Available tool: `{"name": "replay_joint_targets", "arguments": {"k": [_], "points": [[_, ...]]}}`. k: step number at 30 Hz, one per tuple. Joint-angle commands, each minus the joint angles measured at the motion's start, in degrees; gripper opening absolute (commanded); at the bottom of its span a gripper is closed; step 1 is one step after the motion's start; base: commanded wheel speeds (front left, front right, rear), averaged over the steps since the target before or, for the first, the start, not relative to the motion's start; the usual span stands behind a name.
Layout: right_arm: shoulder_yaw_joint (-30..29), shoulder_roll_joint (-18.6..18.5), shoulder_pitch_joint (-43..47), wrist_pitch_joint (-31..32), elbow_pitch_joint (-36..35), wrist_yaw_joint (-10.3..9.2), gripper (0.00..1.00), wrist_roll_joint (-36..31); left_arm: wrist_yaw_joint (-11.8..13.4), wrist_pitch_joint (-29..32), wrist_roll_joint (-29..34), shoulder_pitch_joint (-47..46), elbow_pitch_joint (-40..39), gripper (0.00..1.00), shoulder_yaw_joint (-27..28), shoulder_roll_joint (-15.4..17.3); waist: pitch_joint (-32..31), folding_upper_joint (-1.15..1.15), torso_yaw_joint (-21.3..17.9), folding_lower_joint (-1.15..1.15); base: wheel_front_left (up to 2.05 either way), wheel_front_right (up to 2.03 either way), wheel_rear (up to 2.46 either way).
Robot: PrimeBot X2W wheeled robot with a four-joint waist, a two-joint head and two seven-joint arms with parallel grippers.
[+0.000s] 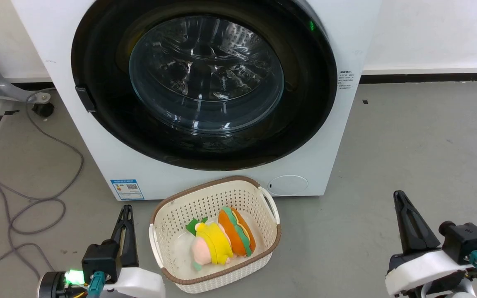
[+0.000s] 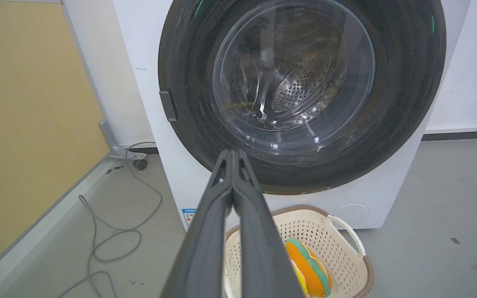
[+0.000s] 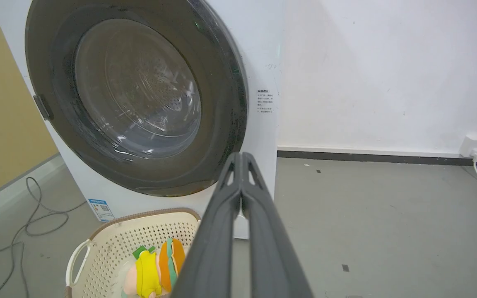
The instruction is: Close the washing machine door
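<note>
The washing machine door [image 1: 205, 78] sat closed, flush in the front of the white washing machine [image 1: 338, 140]; one wide glossy black ring framed one bulging clear glass bowl, with the perforated steel drum [image 2: 300, 82] behind it; just before the machine, one cream perforated basket [image 1: 222, 180] on the grey floor [image 1: 408, 145] held two soft plush toys [image 1: 213, 244]; the left gripper [image 1: 127, 211] and right gripper [image 1: 400, 198] each had their fingers pressed together, holding nothing.
</note>
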Motion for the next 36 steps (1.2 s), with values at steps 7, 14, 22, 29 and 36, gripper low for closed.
{"name": "replay_joint_targets", "arguments": {"k": [7, 14, 22, 29, 36], "points": [[0.32, 0.15, 1.11, 1.0, -0.96, -0.03, 0.0, -0.77, -1.08, 0.99, 0.5, -0.55, -0.42, 0.0, 0.61, -0.21, -0.01, 0.0, 0.31, 0.0, 0.0, 0.0, 0.0], [0.52, 0.16, 1.29, 1.82, -1.48, -0.03, 0.0, -1.23, -1.87, 1.82, 0.56, -0.62, -0.6, 0.0, 0.98, -0.37, -0.02, 0.0, 0.6, 0.0, 0.0, 0.0, 0.0], [0.74, 0.18, 1.49, 2.76, -2.07, -0.03, 0.0, -1.75, -2.77, 2.75, 0.64, -0.7, -0.8, 0.0, 1.4, -0.55, -0.03, 0.0, 0.93, 0.0, 0.0, 0.0, 0.0], [0.94, 0.2, 1.67, 3.59, -2.59, -0.04, 0.0, -2.21, -3.56, 3.57, 0.7, -0.77, -0.98, 0.0, 1.77, -0.71, -0.04, 0.0, 1.22, 0.0, 0.0, 0.0, 0.0], [1.14, 0.22, 1.84, 4.41, -3.1, -0.04, 0.0, -2.67, -4.35, 4.39, 0.76, -0.84, -1.16, 0.0, 2.14, -0.87, -0.05, 0.0, 1.52, 0.0, 0.0, 0.0, 0.0]]}}
